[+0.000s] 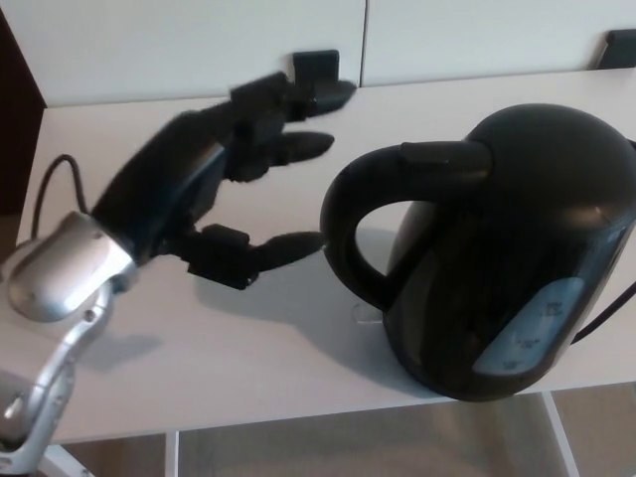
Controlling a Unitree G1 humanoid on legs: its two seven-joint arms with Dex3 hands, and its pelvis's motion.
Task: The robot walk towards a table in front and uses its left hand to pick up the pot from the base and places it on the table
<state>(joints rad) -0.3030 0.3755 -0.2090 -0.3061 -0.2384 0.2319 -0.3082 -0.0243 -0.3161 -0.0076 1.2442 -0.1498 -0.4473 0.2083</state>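
Observation:
A black electric kettle, the pot (517,258), stands on the white table (298,338) at the right, its loop handle (348,234) turned toward the left. Its base is hidden under it. My left hand (234,189) reaches in from the lower left, open, with the fingers (288,144) spread above and the thumb (283,248) below. The thumb tip lies just short of the handle, and nothing is between the fingers. The right hand does not show.
A black cable (50,184) loops at the table's left edge. Black clips (318,68) sit at the table's far edge against the white wall, another at the far right (621,45). A cord (601,318) leaves the kettle at the right. The table's front edge runs along the bottom.

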